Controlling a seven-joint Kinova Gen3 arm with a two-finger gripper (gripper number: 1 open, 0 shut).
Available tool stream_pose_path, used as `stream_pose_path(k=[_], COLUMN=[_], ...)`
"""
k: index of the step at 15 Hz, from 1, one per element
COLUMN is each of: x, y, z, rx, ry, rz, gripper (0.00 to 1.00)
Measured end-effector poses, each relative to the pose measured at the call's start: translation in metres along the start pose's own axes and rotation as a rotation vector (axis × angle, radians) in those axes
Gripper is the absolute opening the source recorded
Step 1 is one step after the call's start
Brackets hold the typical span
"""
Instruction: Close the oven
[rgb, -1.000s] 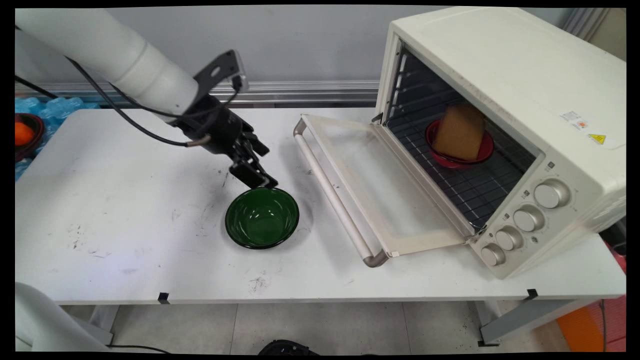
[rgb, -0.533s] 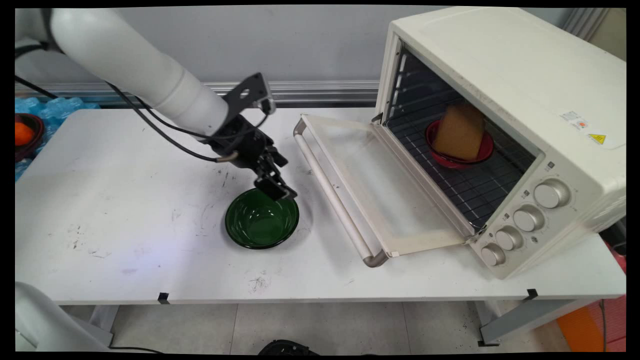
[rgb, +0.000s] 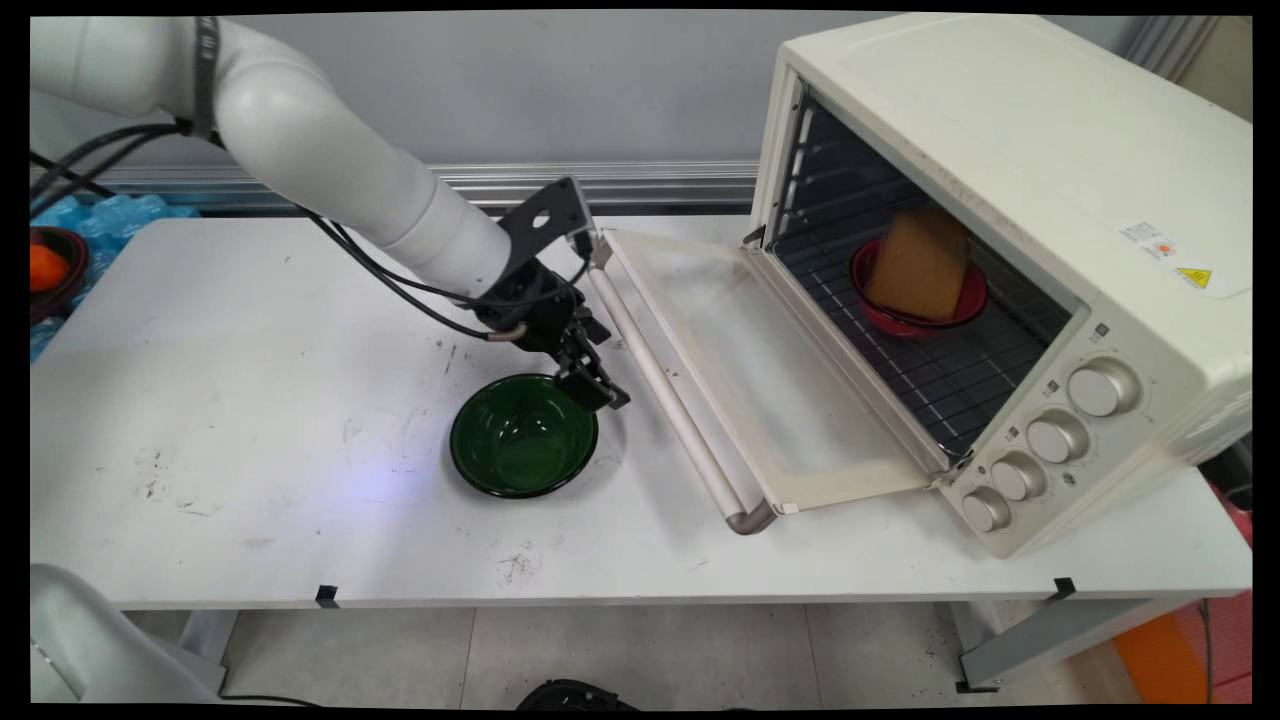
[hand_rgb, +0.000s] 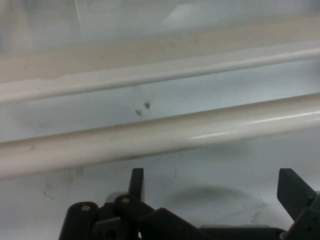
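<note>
My black gripper (rgb: 603, 393) hangs low over the table between a dark green bowl (rgb: 520, 440) and the handle bar (rgb: 665, 390) of the open oven door (rgb: 760, 370). It is just past the bowl's right rim. In the hand view the handle bar (hand_rgb: 160, 135) runs across the picture right in front of the gripper (hand_rgb: 215, 187), which is open with nothing between its fingers. The bowl holds nothing. Inside the cream toaster oven (rgb: 1000, 200), a red bowl (rgb: 965, 300) with a brown slab (rgb: 918, 262) leaning in it sits on the wire rack.
The oven door hangs open above the table's right half. Several knobs (rgb: 1055, 435) line the oven's front. Beyond the table's left end are a dark bowl with an orange thing (rgb: 45, 268) and a blue pack of bottles (rgb: 110, 212).
The arm has swung right, carrying the gripper from the bowl's far rim across to its right side, close to the oven door handle. The bowl has not moved.
</note>
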Motion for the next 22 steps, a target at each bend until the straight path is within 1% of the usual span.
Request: stream_pose_path(k=[4,5,13,18,22], x=[0.002,0.003,0.008,0.013,0.023], y=[-0.002,-0.003,-0.006,-0.008,-0.008], z=[0.017,0.021,0.04,0.045,0.045], rx=[0.006,0.008,0.016,0.023,0.023], ry=[-0.004,-0.004,0.007,0.025,0.047], rz=[-0.005,-0.004,-0.005,-0.028,-0.037], gripper=[1.0,0.0,0.0,0.0,0.0])
